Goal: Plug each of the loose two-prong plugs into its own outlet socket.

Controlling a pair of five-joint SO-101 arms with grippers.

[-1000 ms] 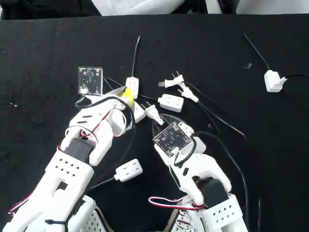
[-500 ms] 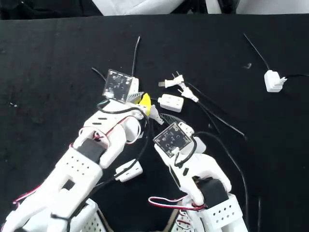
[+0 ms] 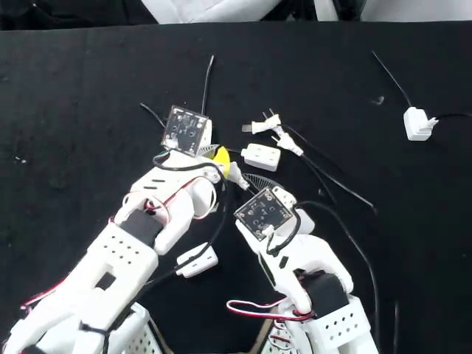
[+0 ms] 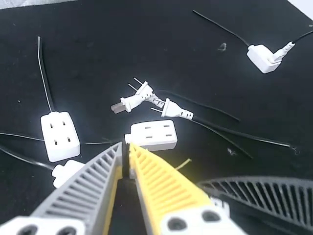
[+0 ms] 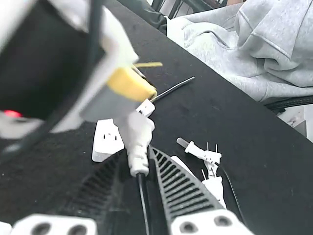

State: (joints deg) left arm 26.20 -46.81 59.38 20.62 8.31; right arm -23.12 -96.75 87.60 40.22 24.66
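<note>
My right gripper (image 3: 240,178) (image 5: 138,152) is shut on a white two-prong plug (image 3: 235,172) (image 5: 136,138), whose black cord runs back between its black fingers. My left gripper (image 3: 220,156) (image 4: 125,148), one finger yellow and one grey, is shut, and its tips sit right on the plug's front end. A white outlet socket (image 5: 106,139) (image 4: 58,136) lies just beside them. Three loose plugs (image 3: 265,125) (image 4: 133,101) (image 5: 199,150) lie crossed farther back. Near those plugs rests another outlet (image 3: 262,155) (image 4: 151,135).
A third outlet (image 3: 198,259) on a cord lies between the two arms near the front. A white adapter (image 3: 418,123) (image 4: 263,58) sits at the far right. Thin black cords (image 3: 335,184) trail across the black table. Grey clothing (image 5: 264,44) lies beyond the table's far edge.
My left arm has swung right, bringing its gripper up against the plug held by the right gripper and covering an outlet in the high view. The right arm stays put.
</note>
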